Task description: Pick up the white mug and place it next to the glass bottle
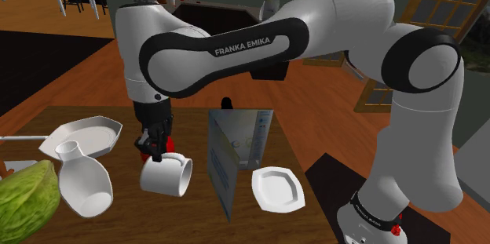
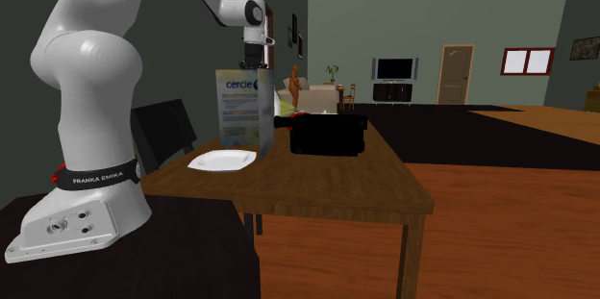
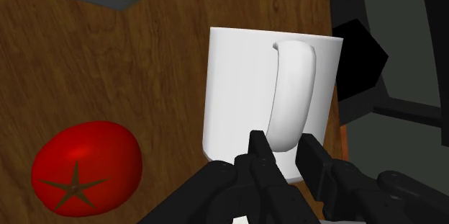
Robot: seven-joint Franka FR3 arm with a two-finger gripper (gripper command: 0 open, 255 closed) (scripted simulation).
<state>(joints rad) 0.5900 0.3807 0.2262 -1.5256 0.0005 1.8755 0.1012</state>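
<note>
The pincer [image 3: 286, 145] is pinching the handle [image 3: 291, 93] of the mug [image 3: 237, 93], one finger [image 3: 260, 159] on each side of the loop's lower end. I judge the handle is taken because the mug's body is too wide for the jaws. The mug is turned on its side, handle toward the hand, over the tabletop [image 3: 180, 71]. I cannot tell whether it rests on the wood or hangs clear. A tomato [image 3: 86, 165] lies near it, apart.

The wrist view confirms the grip. The shoulder view supplies the route: a white bottle [image 1: 82, 181], which I take as the target, sits near the mug on that view's left, apart from it. A leaflet [image 1: 235, 156] stands upright on the mug's other side, with a plate [image 1: 276, 187] beyond it.

In the second exterior view the leaflet screens the mug. This view adds a dark box [image 2: 327, 136] farther along the tabletop.
</note>
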